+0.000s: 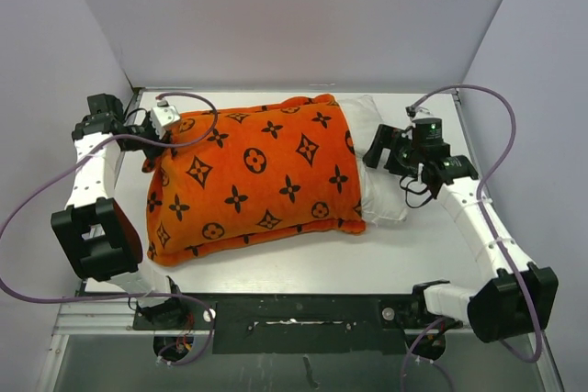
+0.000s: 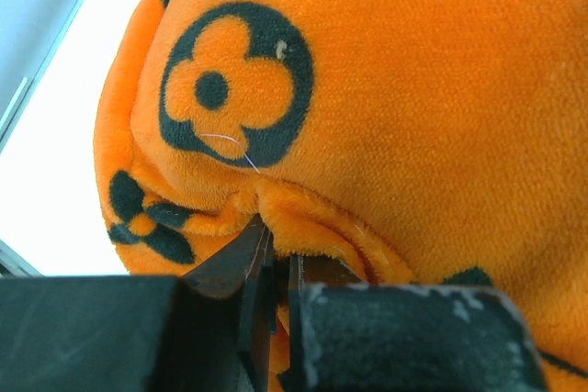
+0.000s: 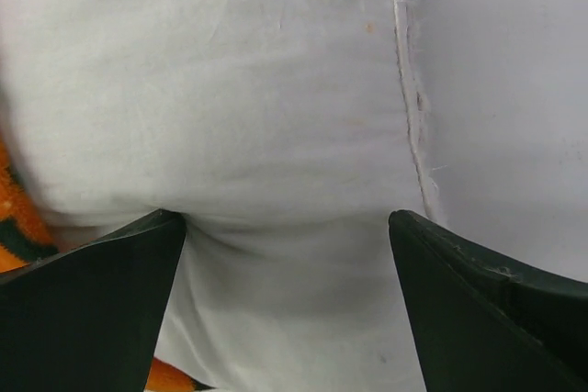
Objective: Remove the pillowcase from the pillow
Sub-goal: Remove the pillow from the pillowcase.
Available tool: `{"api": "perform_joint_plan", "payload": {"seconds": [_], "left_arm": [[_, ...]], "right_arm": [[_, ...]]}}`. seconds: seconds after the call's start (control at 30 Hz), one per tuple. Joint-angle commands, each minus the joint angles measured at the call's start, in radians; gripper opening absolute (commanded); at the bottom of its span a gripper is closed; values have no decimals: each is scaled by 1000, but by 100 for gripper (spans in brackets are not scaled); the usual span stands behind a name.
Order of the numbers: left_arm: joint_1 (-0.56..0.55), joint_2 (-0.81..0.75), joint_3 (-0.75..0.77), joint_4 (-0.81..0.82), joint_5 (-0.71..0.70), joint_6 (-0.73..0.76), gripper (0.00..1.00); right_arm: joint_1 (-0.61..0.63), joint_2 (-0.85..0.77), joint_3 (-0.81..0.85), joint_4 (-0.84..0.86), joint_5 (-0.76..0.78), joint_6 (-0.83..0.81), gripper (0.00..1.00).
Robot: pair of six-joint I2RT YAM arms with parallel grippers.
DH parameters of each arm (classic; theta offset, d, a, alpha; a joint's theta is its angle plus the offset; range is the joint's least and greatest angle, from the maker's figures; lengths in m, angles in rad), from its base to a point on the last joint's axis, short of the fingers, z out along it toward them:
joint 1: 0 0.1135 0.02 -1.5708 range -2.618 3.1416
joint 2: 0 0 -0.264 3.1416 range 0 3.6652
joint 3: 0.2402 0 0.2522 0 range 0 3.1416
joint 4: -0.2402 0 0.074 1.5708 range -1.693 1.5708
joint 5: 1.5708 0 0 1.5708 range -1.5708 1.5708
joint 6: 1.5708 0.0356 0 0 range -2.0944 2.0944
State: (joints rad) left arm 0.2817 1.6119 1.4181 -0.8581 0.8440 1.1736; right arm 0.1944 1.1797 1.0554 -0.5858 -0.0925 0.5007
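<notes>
Left gripper [image 1: 169, 135]: at the far-left corner of the bench [image 1: 367, 259], against the closed end of the pillowcase [image 1: 257, 176]. The left wrist view shows its jaws nearly together, nipping a raised ridge of orange plush [image 2: 303, 218].

Pillowcase: lies across the middle of the bench, covering most of the cushion. Its closed end is at the left edge and its mouth faces the right edge.

Long axis: runs from the left edge to the right edge, slightly skewed, with the right end a little nearer the far edge.

Pillow [image 1: 378, 195]: a white end sticks out of the cover's mouth toward the right edge; the rest is hidden inside the orange fabric.

Right gripper [image 1: 377, 149]: at the bare white end, on its far side. Its fingers [image 3: 92, 291] are spread wide and clamp nothing, with white cloth [image 3: 276, 117] bulging into the gap between them, so it looks pressed against the cushion.

Deciding relation: each gripper is at its own end of the same axis, the left on the cover and the right on the filling. The cover probably has to slide off leftward along that axis while the white end is held back.

Nearer arm: the right arm is the only one near the exposed cushion; it would likely need to pinch that end first.
</notes>
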Motion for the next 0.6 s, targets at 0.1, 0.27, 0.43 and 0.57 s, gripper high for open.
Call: {"api": "perform_joint_plan", "payload": {"seconds": [0.1,0.27,0.43,0.57], "left_arm": [[-5,-48,22,-131,84,46,0],[-28,-70,-44,-174,97,60,0],[-89,-115,-143,-222,124,82,0],[-158,-167,-199,-248,169,79,0]], "right_arm": [[58,228,49,120,-59,-17,98],[105,323,183,287,-207,70,53],[221,467,676,136,-126,-65,0],[310,646,1215,-26,-52,-230,0]]}}
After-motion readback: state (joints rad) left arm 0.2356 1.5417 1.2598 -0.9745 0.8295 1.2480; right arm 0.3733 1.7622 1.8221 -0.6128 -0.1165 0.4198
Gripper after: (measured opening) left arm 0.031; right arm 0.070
